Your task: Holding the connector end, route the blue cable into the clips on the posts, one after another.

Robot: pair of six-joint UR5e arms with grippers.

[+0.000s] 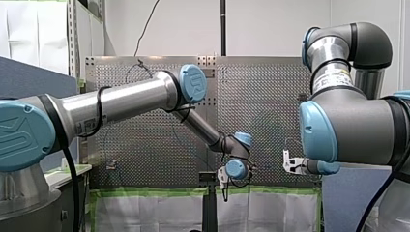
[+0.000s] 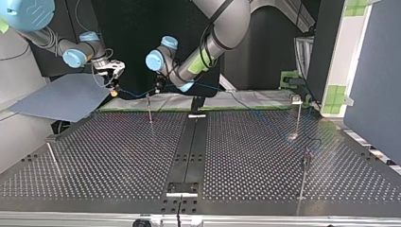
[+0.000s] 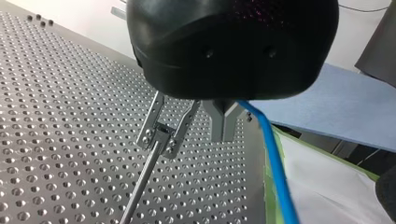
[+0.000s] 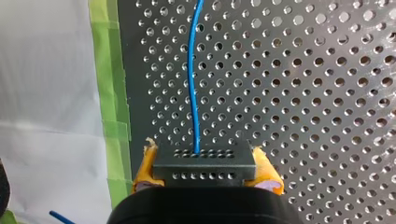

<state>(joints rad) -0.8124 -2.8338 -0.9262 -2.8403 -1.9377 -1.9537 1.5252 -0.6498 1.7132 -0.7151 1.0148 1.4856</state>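
**A:** Where is the connector?

**B:** It is in my right gripper (image 2: 114, 89). The yellow pads (image 4: 145, 165) are clamped on either side of the dark connector (image 4: 204, 169). In the top view it sits at the far left, near the table's (image 3: 56, 116) far edge and the green tape (image 4: 109, 93).

**A:** And the blue cable?

**B:** The blue cable (image 3: 275, 172) leaves the connector straight ahead of the right gripper, over the perforated table. In the top view it runs right from there to my left gripper (image 3: 224, 126), then on to the right along the far edge.

**A:** How is the left gripper set?

**B:** It is narrow. Its fingers are drawn together and the cable comes out from them, so it looks pinched there.

**A:** Is the cable in a clip?

**B:** The metal clip (image 3: 161, 135) on top of its thin post (image 3: 140, 191) stands just beside the left gripper's fingers. The cable runs down on the other side of the fingers, apart from the clip. In the top view this is the post just below the left gripper.
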